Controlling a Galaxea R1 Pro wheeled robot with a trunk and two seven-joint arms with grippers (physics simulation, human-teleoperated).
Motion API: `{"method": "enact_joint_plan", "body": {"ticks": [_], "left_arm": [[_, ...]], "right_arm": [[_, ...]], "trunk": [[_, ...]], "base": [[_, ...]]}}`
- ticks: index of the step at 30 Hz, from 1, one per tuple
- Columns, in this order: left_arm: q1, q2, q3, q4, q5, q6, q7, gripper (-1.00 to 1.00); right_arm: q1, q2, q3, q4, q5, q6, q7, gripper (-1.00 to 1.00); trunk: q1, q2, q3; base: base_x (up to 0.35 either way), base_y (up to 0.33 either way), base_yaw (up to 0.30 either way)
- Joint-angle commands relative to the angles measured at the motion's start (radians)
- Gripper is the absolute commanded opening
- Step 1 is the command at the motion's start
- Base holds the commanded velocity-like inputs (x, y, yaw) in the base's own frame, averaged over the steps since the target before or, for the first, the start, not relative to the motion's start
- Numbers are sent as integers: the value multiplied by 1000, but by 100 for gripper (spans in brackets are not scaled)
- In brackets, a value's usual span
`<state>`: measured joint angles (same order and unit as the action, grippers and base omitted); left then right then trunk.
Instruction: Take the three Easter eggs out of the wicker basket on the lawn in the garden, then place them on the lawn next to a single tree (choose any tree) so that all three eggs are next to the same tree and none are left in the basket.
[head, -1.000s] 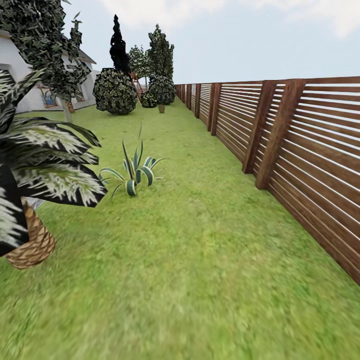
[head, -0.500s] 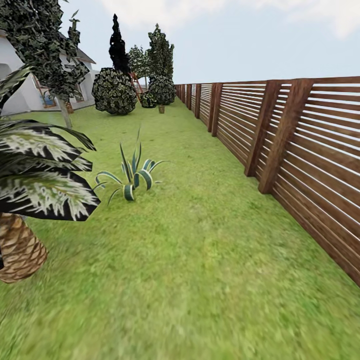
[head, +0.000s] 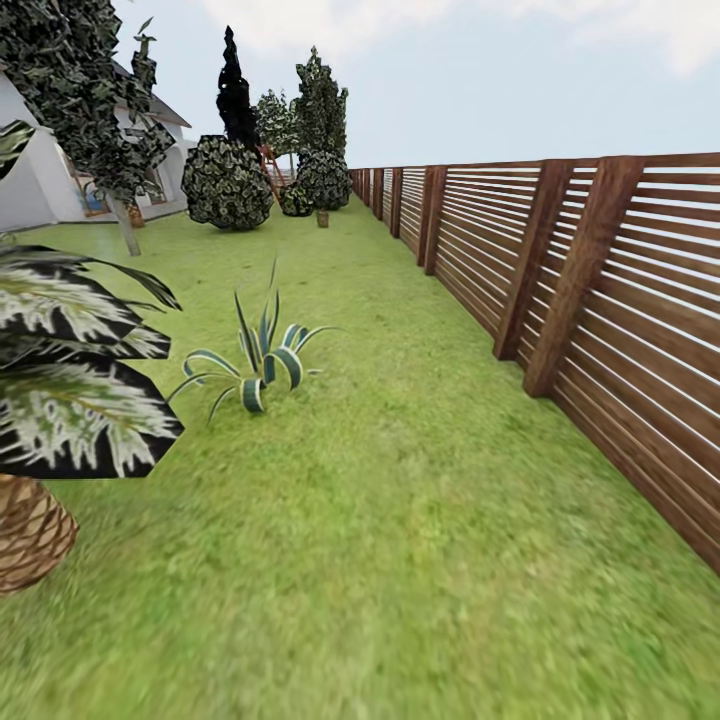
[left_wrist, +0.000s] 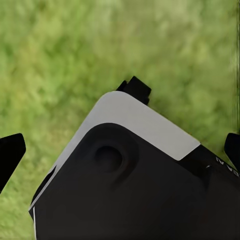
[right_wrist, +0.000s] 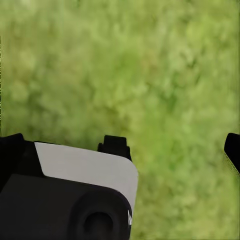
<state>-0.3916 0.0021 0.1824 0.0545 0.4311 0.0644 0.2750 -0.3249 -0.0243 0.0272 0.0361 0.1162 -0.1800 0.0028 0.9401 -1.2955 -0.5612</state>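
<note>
The lawn (head: 400, 520) stretched ahead between a slatted wooden fence (head: 600, 300) on the right and a palm (head: 60, 400) on the left, with a pale-trunked tree (head: 125, 225) far off by the white house (head: 30, 180). Eggs and basket were not in sight. Both wrist cameras looked down on grass, with dark fingertips (left_wrist: 10, 155) at the picture edges, set wide apart and holding nothing

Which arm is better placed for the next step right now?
Neither yet: the left pincer and the right pincer both hang over lawn alike; probably drive on first.
</note>
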Motion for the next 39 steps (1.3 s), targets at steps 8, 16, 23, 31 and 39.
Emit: {"method": "enact_joint_plan", "body": {"ticks": [8,16,23,31,39], "left_arm": [[-1,-1,8,1,-6,2,3,100],[-1,-1,8,1,-6,2,3,100],[-1,-1,8,2,-6,2,3,100],[-1,-1,8,1,-6,2,3,100],[-1,-1,8,2,-6,2,3,100]], "right_arm": [[0,6,2,3,5,-10,1,100],[0,3,1,3,4,-10,1,100],[0,3,-1,4,2,-10,6,100],[1,4,-1,5,2,-7,8,100],[1,1,0,5,6,-3,8,100]], "trunk": [[1,0,-1],[1,0,-2],[1,0,-4],[1,0,-4],[1,0,-4]], "base": [[317,0,0],[316,0,-13],[316,0,-229],[316,0,-281],[316,0,-227]]}}
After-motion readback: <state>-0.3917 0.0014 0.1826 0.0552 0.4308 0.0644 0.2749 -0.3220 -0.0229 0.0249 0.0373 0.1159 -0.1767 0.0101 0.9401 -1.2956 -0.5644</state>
